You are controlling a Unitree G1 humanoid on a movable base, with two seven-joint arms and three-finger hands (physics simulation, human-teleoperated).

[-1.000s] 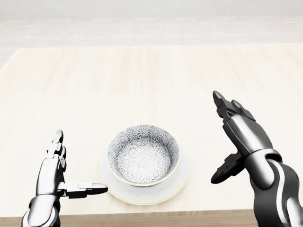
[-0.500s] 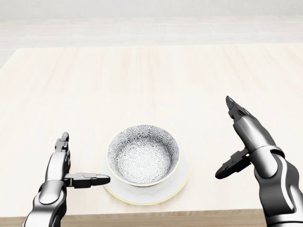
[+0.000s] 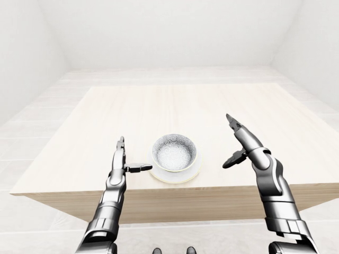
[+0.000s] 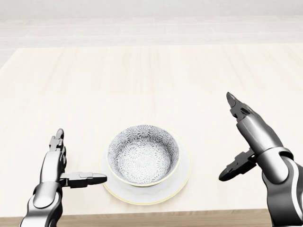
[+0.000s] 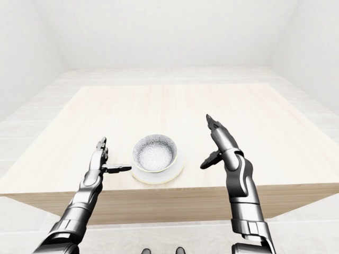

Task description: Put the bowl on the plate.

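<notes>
One bowl point(image 4: 143, 155) sits on plate point(image 4: 184, 166); left hand point(image 4: 59, 171), right hand point(image 4: 253, 137) flank it.

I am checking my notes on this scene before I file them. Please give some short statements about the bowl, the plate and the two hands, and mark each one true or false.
1. The bowl stands on the plate. True.
2. The left hand is closed round the bowl. False: it is open, beside the plate at the head view's left.
3. The right hand is open and apart from the plate. True.
4. The bowl is upside down. False: it is upright, mouth up.
5. In the head view, the plate lies near the top edge of the table. False: it lies near the bottom edge.
</notes>
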